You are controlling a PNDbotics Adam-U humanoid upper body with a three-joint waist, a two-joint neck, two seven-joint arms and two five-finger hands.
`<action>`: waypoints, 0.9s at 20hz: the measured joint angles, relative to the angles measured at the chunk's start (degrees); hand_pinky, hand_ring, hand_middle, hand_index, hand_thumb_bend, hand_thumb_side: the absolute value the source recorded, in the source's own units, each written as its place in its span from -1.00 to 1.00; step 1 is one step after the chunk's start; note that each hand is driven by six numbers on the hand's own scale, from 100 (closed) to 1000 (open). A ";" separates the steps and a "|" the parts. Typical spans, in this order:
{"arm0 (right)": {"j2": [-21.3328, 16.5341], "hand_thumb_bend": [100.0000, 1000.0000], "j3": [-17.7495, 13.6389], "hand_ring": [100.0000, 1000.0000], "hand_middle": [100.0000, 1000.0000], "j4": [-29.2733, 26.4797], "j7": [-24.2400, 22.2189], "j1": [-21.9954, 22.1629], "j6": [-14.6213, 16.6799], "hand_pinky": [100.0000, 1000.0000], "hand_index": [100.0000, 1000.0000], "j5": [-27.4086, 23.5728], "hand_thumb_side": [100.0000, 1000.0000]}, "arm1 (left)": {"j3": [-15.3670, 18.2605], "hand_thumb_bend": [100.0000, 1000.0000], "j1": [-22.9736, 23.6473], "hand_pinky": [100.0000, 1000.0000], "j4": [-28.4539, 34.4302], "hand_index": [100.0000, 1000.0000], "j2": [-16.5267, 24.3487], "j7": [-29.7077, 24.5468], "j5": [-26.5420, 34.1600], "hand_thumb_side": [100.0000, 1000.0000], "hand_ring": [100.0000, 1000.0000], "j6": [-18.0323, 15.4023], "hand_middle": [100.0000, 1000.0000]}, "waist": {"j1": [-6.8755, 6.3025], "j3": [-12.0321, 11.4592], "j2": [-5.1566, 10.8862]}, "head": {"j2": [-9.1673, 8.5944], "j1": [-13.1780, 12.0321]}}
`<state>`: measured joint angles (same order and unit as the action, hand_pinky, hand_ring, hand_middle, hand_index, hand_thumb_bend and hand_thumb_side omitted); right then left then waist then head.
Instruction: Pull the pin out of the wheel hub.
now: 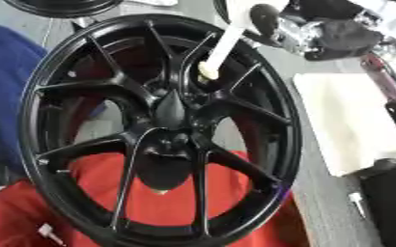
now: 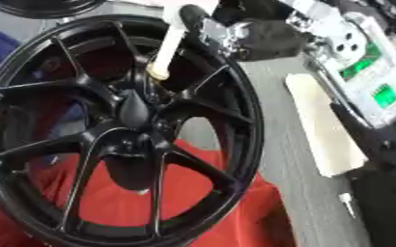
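While the black wheel hub (image 1: 163,128) is lying spokes-up on a red cloth (image 1: 163,205), presenting its bolt holes, 1 white pin (image 1: 222,46) is standing tilted in a hole just above centre. Reaching in from the upper right, the right hand (image 1: 265,21) is curling around the pin's top.

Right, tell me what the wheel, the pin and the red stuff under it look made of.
Wheel: likely cast metal, glossy black; highlights along the spokes. Pin: smooth cream shaft, plastic or painted, cannot tell. Red cloth: soft matte fabric lying in folds.
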<state>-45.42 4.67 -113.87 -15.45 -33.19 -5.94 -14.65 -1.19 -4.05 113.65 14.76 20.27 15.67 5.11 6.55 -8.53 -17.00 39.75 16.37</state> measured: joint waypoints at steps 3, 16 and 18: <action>-4.37 -1.00 -5.55 0.10 -0.45 -0.01 4.61 3.08 -0.71 0.46 -0.24 -7.20 -0.03 | 0.08 -1.00 0.03 0.27 0.00 0.24 -0.22 0.18 0.32 0.54 0.46 -0.22 0.17 | -0.96 0.69 0.79 | 0.03 1.18; -5.41 -1.00 -27.13 0.37 -0.08 -0.01 25.87 44.48 13.86 0.59 0.14 3.72 -0.16 | 2.00 -1.00 0.00 0.26 0.00 0.24 0.35 1.84 0.03 0.46 0.47 -3.58 0.17 | -6.22 3.86 0.70 | 0.27 -5.27; -0.31 -1.00 -27.70 0.59 0.42 -0.01 26.39 47.79 15.14 0.71 0.52 10.86 -0.25 | 2.10 -1.00 -0.18 0.26 0.00 0.24 0.35 1.87 -0.07 0.46 0.47 -3.97 0.17 | -7.10 3.70 0.49 | -0.10 -5.61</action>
<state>-45.73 -23.03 -113.88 10.94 14.59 9.20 -3.79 0.92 -4.23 113.65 15.11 22.14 15.60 1.14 -0.54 -4.83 -16.51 39.65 10.75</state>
